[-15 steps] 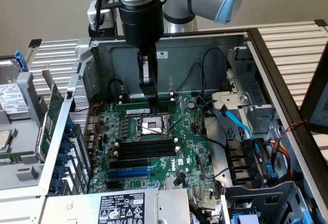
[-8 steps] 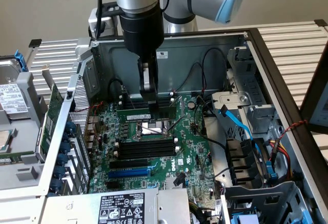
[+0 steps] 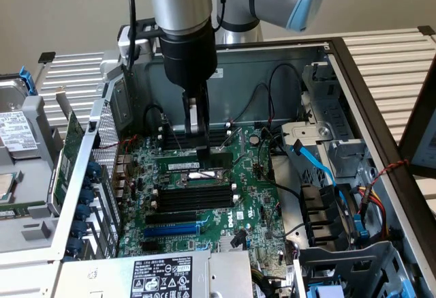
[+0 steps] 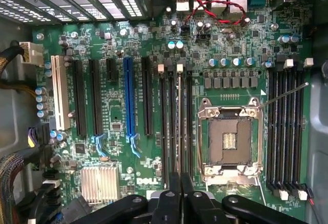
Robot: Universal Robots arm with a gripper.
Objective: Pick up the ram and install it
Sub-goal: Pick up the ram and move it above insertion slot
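Observation:
The ram point(image 3: 193, 166) is a thin green stick with a white label. It is held on edge in my gripper above the motherboard point(image 3: 245, 209), beside the CPU socket point(image 3: 219, 174). In the wrist view the ram point(image 4: 179, 126) shows edge-on as a narrow line between black slots. My gripper point(image 3: 203, 152) hangs straight down over the ram's middle, its fingers shut on it. The fingertips sit right at the stick's top edge. From the wrist, the gripper point(image 4: 178, 179) lines up with the stick, and the ram is held between the fingers.
Black memory slots point(image 3: 187, 199) and a blue slot point(image 3: 170, 230) lie nearer the camera. A green expansion card point(image 3: 68, 155) leans outside the case on the exterior view's left. Blue cables point(image 3: 320, 168) and drive bays crowd the right. The open CPU socket point(image 4: 229, 139) adjoins the slots.

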